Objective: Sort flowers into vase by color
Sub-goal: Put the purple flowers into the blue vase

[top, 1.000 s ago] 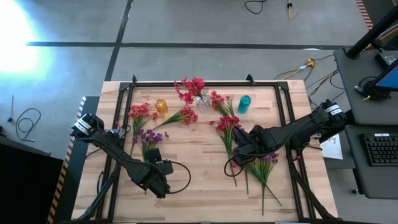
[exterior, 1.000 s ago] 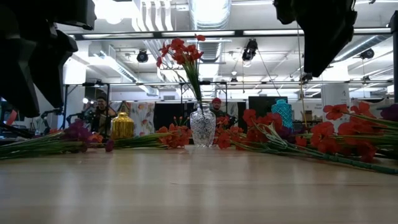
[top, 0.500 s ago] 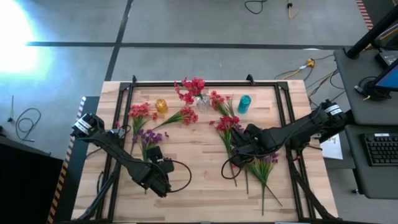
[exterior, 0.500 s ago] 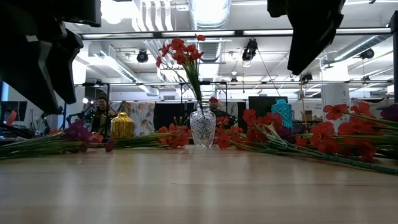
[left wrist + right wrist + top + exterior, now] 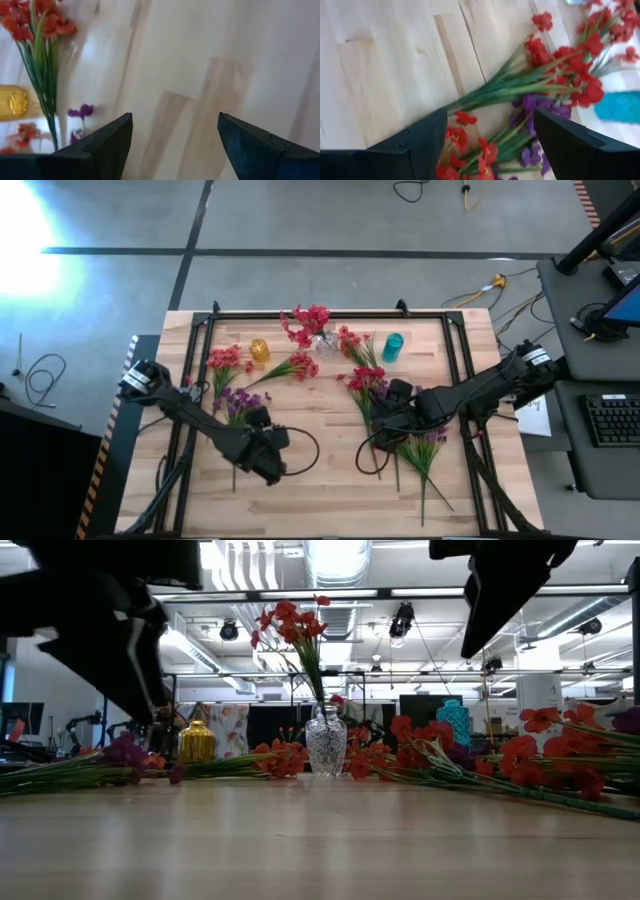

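Red flowers (image 5: 308, 320) stand in a clear vase (image 5: 325, 342) at the table's far middle. Other sprigs lie flat: red ones (image 5: 225, 362), purple ones (image 5: 237, 402), orange-red ones (image 5: 297, 366), red ones (image 5: 365, 380) and purple ones (image 5: 425, 448). My left gripper (image 5: 175, 120) hangs open over bare wood right of the purple sprigs (image 5: 80, 111). Above the red and purple sprigs (image 5: 540, 85) right of centre, my right gripper (image 5: 490, 115) is open too. Neither has anything between its fingers.
A small gold vase (image 5: 260, 350) stands left of the clear vase and a teal vase (image 5: 392, 346) right of it. Bare wood (image 5: 320, 440) lies between the two arms. A black frame (image 5: 330, 314) borders the table. People show in the room beyond.
My left gripper has swung toward the table's right edge, staying open above the wood. My right gripper has stayed in place over the sprigs and rolled about its own axis. No flower has moved.
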